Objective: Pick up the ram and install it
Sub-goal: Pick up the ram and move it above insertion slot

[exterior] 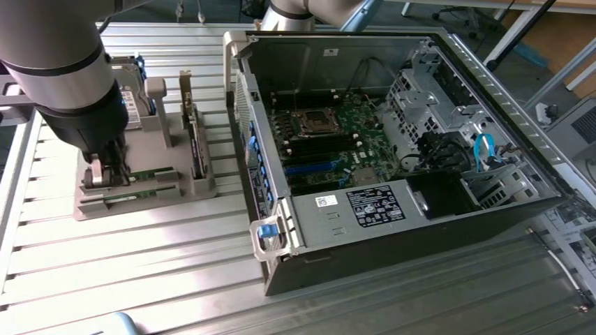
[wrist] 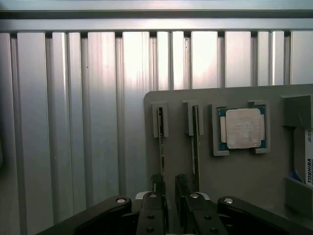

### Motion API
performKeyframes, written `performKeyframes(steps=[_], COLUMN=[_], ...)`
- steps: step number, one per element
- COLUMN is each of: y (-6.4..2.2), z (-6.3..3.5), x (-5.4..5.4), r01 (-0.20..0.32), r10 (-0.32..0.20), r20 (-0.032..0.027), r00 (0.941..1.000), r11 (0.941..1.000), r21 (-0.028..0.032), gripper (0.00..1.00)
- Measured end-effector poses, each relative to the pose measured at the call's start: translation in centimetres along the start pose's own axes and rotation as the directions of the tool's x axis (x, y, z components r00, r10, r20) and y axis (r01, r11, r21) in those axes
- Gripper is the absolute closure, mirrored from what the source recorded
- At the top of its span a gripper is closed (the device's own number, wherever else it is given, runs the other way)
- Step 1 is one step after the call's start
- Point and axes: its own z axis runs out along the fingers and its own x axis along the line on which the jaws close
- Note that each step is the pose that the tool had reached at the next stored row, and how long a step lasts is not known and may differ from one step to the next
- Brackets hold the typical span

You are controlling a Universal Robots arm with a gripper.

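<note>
Ram [exterior: 147, 172] stands on edge in the grey holder [exterior: 195, 187], two sticks side by side, right beneath my gripper [exterior: 98, 178]; the open computer case [exterior: 308, 56] sits well off to its side. From the wrist, the fingers [wrist: 157, 188] stand a little apart with nothing between them, and the closer stick [wrist: 160, 139] runs out ahead of one finger rather than through the gap. I worry that closing here would shove the board sideways or pinch the holder's slot wall, giving a skewed grip.
</note>
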Motion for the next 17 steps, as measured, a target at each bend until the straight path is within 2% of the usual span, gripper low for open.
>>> performKeyframes(steps=[17], y=[-0.02], z=[1.47], x=[0.1], r01=[0.0], r10=[0.0], r20=[0.0], r00=[1.0], r11=[1.0], r21=[0.0001], gripper=[0.76])
